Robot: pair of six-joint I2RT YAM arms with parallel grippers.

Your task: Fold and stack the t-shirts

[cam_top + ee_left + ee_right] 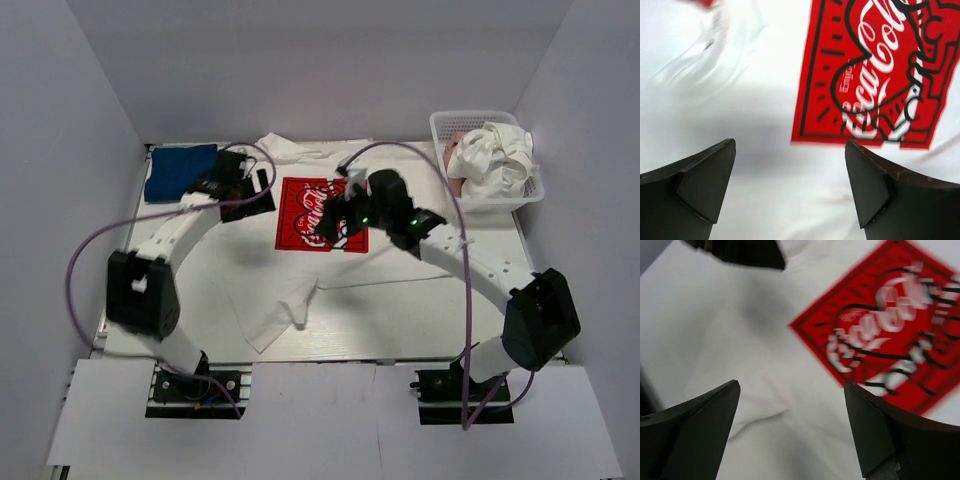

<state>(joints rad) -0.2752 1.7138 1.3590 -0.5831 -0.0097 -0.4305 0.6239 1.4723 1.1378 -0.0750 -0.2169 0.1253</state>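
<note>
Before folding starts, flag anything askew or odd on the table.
The white cloth t-shirt with a red square Coca-Cola print lies spread out, but its near-left flap is turned over and creased instead of lying flat. Nothing else stands out.

Printed t-shirt spread at centre, folded t-shirt far left, basket far right holding crumpled t-shirts.

I count four t-shirts: one white Coca-Cola tee, one dark blue tee, one plain white tee and one pink tee. There is one white mesh basket. I see two claws, the left claw and the right claw.
</note>
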